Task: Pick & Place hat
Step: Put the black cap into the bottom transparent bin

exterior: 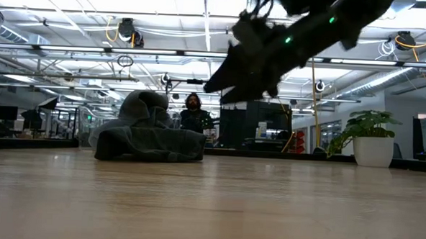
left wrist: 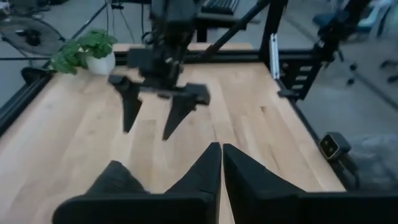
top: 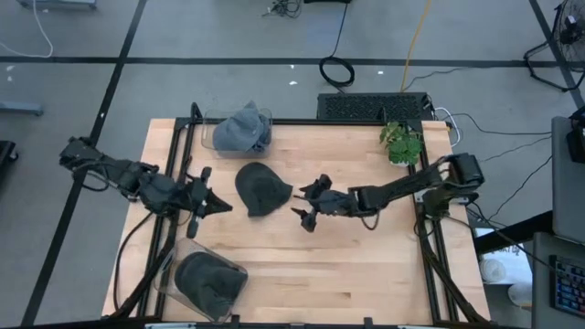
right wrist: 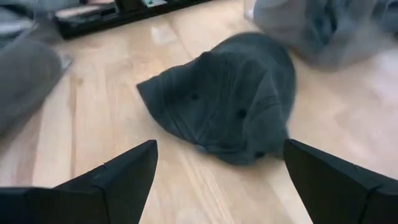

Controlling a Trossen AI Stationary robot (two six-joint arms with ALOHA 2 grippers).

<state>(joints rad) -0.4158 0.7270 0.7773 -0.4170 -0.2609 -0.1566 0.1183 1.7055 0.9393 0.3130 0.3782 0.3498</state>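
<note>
A dark grey hat (top: 262, 188) lies flat on the bare wooden worktop (top: 366, 265), roughly at its middle and slightly toward the far edge, touched by neither arm. The right gripper (top: 307, 204) is raised above the worktop just beside the hat on its right, fingers spread wide apart and empty; in the right wrist view the hat (right wrist: 229, 99) sits ahead of and between the two fingertips (right wrist: 140, 163), clear of both. The left gripper (top: 212, 204) is just to the left of the hat, fingers pressed together and holding nothing. A second dark hat (top: 209, 282) rests in a clear container (top: 165, 275) at the near left corner. A lighter grey hat (top: 243, 130) sits in another clear container (top: 214, 135) at the far left edge. A small potted plant (top: 401, 143) stands at the far right corner.
</note>
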